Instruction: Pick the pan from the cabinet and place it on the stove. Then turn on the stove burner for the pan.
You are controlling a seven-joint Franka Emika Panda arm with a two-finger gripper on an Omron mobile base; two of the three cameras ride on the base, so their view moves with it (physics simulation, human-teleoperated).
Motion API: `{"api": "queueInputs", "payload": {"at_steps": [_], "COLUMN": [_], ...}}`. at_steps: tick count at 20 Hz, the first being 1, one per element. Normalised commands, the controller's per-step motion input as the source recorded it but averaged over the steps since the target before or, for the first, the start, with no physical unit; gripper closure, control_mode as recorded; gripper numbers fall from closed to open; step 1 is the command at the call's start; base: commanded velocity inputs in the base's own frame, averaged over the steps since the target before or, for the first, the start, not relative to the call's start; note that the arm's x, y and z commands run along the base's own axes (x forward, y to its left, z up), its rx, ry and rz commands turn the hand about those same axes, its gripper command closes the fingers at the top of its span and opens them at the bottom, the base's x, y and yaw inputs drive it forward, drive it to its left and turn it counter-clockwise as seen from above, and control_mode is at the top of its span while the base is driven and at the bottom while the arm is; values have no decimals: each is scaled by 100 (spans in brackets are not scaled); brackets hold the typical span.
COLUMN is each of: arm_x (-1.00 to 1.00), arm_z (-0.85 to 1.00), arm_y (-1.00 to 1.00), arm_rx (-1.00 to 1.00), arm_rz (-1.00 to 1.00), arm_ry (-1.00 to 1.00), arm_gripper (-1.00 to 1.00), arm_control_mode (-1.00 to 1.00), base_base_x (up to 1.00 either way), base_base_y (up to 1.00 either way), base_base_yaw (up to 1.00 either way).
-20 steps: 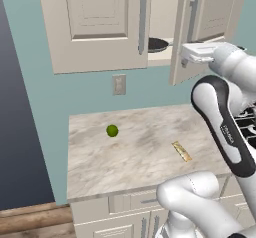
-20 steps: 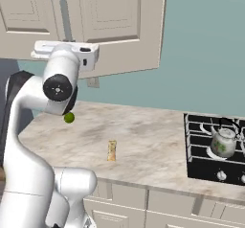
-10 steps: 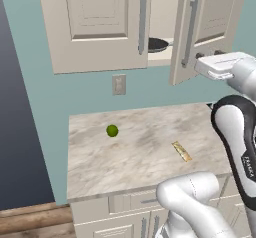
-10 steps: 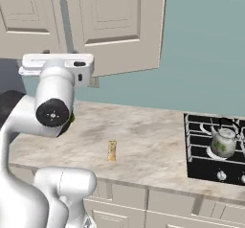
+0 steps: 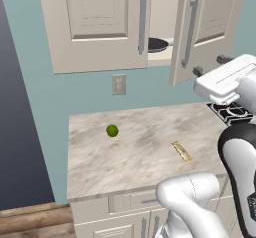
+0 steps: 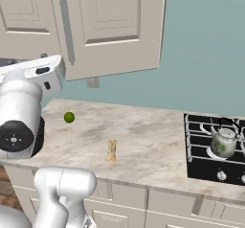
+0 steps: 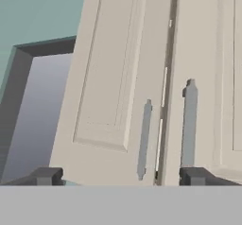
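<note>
Because the right-hand door of the cream panelled wall cabinet stands swung outward, the round dark grey frying pan can be glimpsed on the shelf inside, in the gap between the two doors; the door is presumably open so the arm can reach in for it. The gripper hangs in front of the doors with its two dark tips spread wide and nothing between them, which suits a hand free to go after the pan.

The left base view alone reveals the pan and the lit cabinet interior; from the right base view the open door hides both. That right view instead gives the flat black gas cooktop, with a small kettle on one burner. A small green lime and a tan bar lie well apart on the pale marbled bench. The hand view adds the long silver bar handles close up.
</note>
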Motion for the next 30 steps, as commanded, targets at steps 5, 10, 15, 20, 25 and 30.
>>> {"api": "queueInputs", "payload": {"at_steps": [5,10,15,20,25,30], "arm_x": [-1,8,35,48,45,43], "arm_z": [1,0,-1,-18,-31,-39], "arm_y": [69,55,38,22,4,0], "arm_rx": [-31,-36,-33,-31,-28,-24], "arm_rz": [-1,-7,-9,-11,-16,-20], "arm_ry": [0,3,6,9,13,16], "arm_gripper": [-100,-100,-100,-100,-100,-100], "arm_control_mode": [-100,-100,-100,-100,-100,-100], "base_base_x": [0,0,0,0,0,0], "base_base_y": [0,0,0,0,0,0], "base_base_yaw": [0,0,0,0,0,0]}}
